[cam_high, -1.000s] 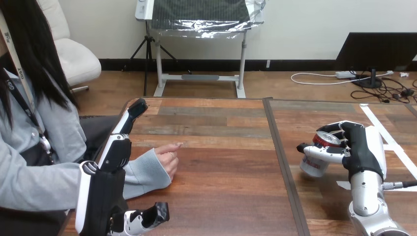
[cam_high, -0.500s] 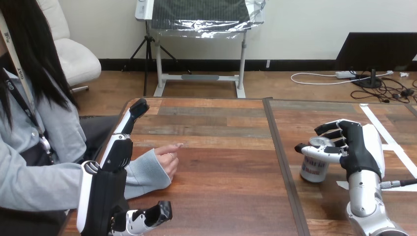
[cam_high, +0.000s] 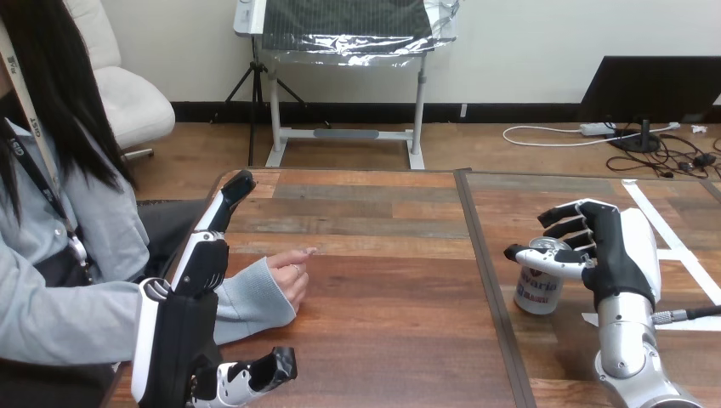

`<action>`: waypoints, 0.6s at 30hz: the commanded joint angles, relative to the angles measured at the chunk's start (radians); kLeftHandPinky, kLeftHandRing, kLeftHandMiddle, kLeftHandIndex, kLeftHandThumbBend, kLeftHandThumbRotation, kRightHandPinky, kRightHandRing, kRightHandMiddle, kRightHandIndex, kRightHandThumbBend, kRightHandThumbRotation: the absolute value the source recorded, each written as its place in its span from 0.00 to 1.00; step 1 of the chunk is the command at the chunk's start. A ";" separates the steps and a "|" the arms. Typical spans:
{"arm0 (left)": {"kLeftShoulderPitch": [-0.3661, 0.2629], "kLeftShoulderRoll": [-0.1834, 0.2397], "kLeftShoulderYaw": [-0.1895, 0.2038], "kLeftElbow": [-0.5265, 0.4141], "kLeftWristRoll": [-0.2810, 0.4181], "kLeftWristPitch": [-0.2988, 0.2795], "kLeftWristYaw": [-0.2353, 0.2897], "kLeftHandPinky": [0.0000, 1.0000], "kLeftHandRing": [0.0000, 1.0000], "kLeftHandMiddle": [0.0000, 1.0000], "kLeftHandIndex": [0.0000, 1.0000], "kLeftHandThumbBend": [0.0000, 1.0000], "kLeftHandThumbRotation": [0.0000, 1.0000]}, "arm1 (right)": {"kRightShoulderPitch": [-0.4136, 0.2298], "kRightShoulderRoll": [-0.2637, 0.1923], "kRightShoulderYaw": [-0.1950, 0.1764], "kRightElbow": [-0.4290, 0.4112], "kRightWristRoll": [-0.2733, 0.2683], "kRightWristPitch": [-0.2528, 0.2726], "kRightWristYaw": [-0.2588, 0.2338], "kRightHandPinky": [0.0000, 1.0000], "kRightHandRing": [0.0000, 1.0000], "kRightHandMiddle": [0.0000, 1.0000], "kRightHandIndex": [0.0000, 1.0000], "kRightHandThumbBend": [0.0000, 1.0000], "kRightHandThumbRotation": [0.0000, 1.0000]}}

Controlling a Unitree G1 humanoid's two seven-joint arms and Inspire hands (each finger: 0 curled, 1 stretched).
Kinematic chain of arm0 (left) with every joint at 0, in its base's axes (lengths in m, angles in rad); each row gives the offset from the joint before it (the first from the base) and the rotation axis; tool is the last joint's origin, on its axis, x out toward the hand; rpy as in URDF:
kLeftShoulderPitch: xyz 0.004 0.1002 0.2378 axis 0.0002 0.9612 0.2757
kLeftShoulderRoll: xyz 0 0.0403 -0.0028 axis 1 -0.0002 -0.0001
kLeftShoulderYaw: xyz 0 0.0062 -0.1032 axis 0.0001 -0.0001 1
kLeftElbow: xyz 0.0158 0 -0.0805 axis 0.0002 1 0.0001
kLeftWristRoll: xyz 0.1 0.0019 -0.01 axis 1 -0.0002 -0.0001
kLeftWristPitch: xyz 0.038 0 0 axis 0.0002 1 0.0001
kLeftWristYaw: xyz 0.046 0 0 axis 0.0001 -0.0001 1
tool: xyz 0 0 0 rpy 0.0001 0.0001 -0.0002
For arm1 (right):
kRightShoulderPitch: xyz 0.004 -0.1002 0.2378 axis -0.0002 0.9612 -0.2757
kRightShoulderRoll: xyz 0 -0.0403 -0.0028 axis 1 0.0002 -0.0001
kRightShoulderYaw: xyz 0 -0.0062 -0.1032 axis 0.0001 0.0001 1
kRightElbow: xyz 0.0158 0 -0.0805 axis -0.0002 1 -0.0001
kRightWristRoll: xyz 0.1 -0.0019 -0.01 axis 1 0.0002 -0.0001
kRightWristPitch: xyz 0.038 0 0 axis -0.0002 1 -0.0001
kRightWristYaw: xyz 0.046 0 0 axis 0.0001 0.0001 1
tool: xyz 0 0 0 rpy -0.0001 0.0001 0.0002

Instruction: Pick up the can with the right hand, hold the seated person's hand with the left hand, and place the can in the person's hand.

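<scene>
The can [cam_high: 539, 289] is pale silver with what looks like red and dark print. The table [cam_high: 383, 255] is brown planks in mixed tones (one dark seam), with white tape [cam_high: 672, 246]. The right hand [cam_high: 616, 255] and left hand [cam_high: 183, 340] are black with white shells.

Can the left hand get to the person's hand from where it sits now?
Probably yes. The left hand is open with straight fingers, well above the level of the person's hand, which rests on the table. Nothing lies between them, so a move down and sideways should reach it.
</scene>
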 commanded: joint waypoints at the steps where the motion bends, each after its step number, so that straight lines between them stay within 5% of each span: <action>1: -0.065 0.001 0.001 -0.006 -0.002 -0.004 0.006 0.96 0.94 0.92 0.88 1.00 0.72 | -0.029 0.000 0.019 -0.049 -0.016 -0.049 -0.029 0.42 0.46 0.52 0.53 0.85 0.00; 18: -0.061 -0.005 0.006 -0.011 0.003 0.005 0.008 0.97 0.94 0.92 0.89 1.00 0.71 | -0.028 -0.007 0.050 -0.040 -0.052 -0.070 -0.045 0.42 0.46 0.52 0.53 0.84 0.00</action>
